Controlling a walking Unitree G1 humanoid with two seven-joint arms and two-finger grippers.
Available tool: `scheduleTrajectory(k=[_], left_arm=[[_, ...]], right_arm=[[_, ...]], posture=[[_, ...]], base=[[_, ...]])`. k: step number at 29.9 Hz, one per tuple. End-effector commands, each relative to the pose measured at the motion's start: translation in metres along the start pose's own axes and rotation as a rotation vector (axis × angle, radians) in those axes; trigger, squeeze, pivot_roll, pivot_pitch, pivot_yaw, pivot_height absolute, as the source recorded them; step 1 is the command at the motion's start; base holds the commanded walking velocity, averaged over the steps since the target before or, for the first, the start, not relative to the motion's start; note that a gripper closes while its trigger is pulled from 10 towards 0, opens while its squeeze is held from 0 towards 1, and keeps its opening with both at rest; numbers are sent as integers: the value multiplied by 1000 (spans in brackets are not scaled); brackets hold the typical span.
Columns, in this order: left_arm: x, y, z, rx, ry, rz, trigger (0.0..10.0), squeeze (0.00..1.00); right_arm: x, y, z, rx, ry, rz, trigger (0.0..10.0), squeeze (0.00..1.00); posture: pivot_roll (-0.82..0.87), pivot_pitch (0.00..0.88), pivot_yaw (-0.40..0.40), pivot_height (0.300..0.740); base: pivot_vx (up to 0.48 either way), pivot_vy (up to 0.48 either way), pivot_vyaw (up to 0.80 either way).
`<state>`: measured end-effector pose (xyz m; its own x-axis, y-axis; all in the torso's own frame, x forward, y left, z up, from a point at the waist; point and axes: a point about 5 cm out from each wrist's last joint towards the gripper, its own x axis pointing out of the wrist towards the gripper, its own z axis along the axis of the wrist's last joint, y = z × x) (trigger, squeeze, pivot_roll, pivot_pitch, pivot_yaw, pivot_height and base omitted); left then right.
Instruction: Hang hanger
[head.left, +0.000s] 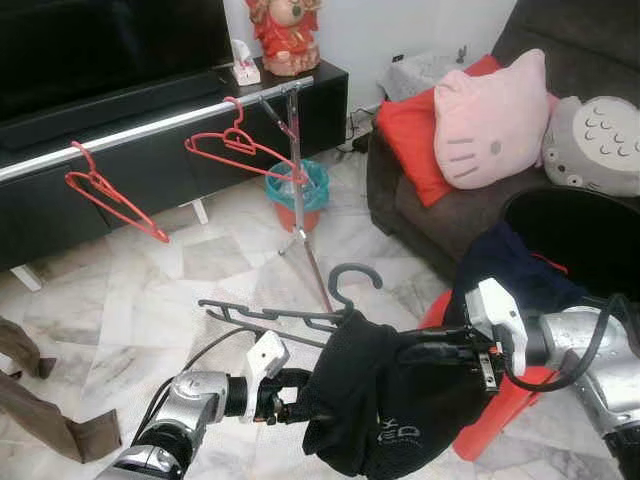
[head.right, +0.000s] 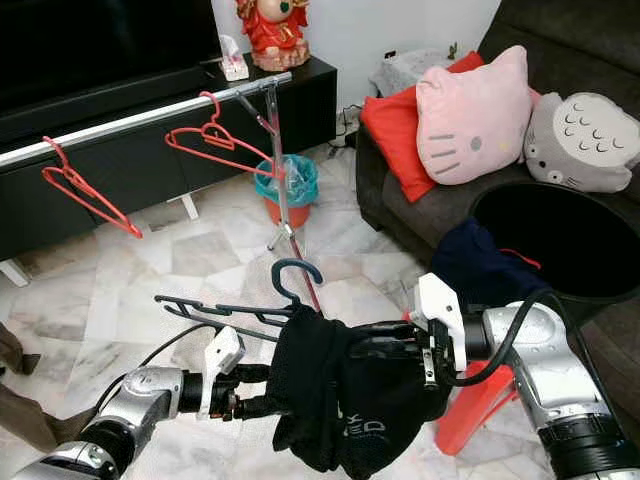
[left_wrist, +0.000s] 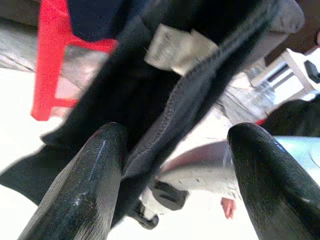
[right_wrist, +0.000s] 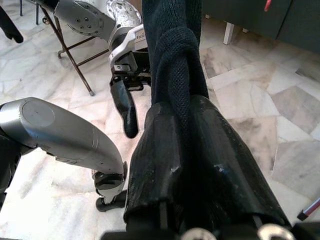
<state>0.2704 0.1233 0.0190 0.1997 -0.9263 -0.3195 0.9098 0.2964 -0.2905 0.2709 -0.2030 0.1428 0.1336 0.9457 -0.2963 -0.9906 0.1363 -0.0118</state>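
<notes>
Two grippers share one load: a dark grey plastic hanger (head.left: 290, 312) with a black knitted garment (head.left: 385, 400) draped over its right end, held up in front of the robot above the marble floor (head.left: 120, 320). The right gripper (head.left: 425, 352) has its fingers pressed together on a bunched fold of the cloth, as the right wrist view shows. The left gripper (head.left: 290, 395) stands with its fingers spread, an edge of the garment lying against one finger (left_wrist: 85, 185) without being pinched. The hanger looks light and stiff, its hook (head.left: 355, 277) free and upright, while the garment is soft, limp and likely to slide off the smooth plastic if the hanger tilts. A grasp on cloth alone gives poor control, so a hold on the rigid neck just under the hook would probably serve better. The silver rail (head.left: 150, 125) of the clothes stand, already carrying two red plastic hangers (head.left: 235, 145), stands well apart, beyond the load.
</notes>
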Motion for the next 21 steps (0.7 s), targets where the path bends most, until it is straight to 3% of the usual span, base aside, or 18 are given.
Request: scheduleTrajectory(k=[1,12,14,21], left_arm=[[-4,-1,-4,2,37,-17,10000,0],[0,-1,-6,28,55,29,10000,0],[2,1,-7,50,65,79,10000,0],[2,0,-9,38,72,79,10000,0]], right_arm=[[-1,-2,18,-66,-38,15,0,0],[2,-5,30,-104,-56,29,0,0],[7,-1,35,-115,-76,59,0,0],[10,3,35,-118,-80,80,0,0]], posture=[[-93,20,35,740],[-95,27,34,740],[-98,27,33,740],[-96,27,33,740]], base=[[0,0,0],[0,0,0],[0,0,0],[0,0,0]])
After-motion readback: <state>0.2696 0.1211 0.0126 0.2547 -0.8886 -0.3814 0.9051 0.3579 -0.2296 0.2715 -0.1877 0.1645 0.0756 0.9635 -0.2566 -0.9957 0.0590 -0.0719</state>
